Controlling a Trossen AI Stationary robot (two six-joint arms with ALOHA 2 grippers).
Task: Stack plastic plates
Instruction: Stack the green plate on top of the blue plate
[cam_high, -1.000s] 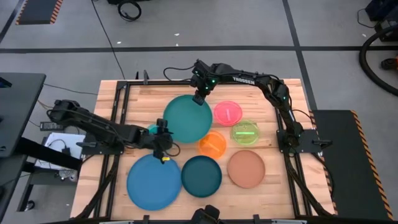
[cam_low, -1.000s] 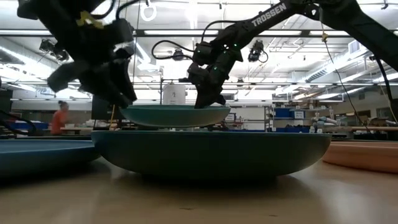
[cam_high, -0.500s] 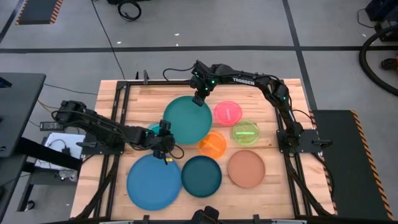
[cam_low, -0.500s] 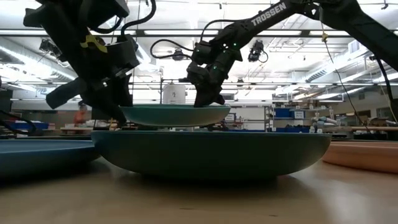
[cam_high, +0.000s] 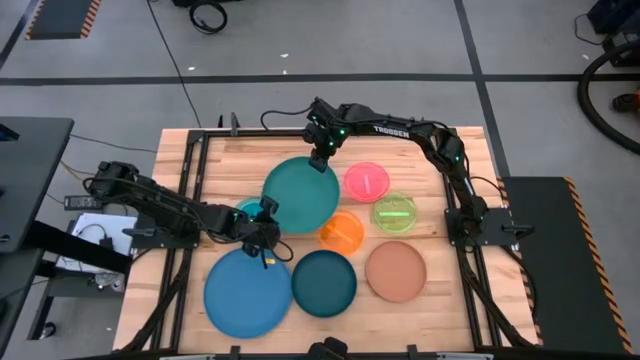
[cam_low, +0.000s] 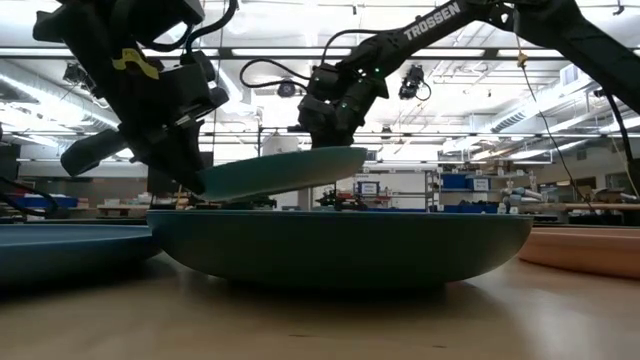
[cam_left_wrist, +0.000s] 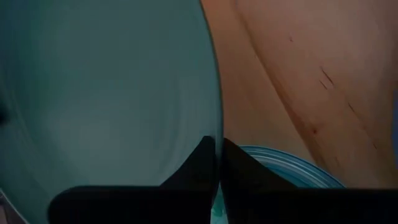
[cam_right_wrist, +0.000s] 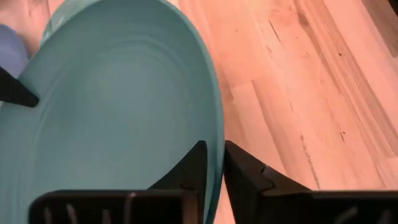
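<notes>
Between both claws, the large teal plate (cam_high: 301, 194) hangs tilted, empty.

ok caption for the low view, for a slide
Both grippers, left and right, at opposite rims of the tilted teal plate behind the dark teal plate.

The large teal plate (cam_high: 301, 193) hangs tilted, far edge raised, above the small cyan plate (cam_high: 247, 207). Right of it lie pink (cam_high: 367, 181), green (cam_high: 395, 213) and orange (cam_high: 342, 232) plates. Nearer lie the blue (cam_high: 247, 292), dark teal (cam_high: 324, 283) and brown (cam_high: 396, 271) plates.
</notes>
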